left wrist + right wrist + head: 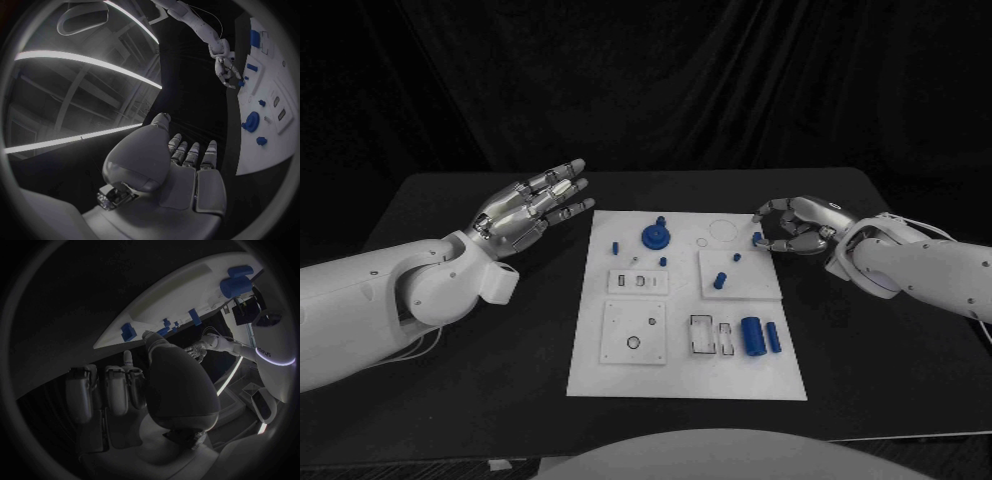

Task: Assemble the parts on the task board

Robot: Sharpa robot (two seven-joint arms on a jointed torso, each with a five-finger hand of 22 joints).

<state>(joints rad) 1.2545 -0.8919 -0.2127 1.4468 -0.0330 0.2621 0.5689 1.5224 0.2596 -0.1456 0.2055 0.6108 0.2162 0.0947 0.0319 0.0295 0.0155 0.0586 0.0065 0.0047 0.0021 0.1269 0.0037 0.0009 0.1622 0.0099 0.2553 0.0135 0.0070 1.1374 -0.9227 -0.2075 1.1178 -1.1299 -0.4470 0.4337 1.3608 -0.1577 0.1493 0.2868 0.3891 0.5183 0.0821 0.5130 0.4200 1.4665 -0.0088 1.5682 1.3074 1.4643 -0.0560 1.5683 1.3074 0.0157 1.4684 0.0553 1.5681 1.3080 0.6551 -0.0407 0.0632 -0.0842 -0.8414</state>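
Head view, left hand (531, 208) spread empty beside task board (689, 375), right hand (795, 227) reaching for blue part (757, 239).

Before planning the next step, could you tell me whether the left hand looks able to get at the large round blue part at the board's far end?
Probably yes: the left hand hovers open beside the task board, and nothing stands between it and the round blue part.

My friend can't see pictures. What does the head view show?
A white board with small blue parts lies on a black table. The right robot hand reaches for a blue part at its far right edge; the left robot hand hovers open beside it.
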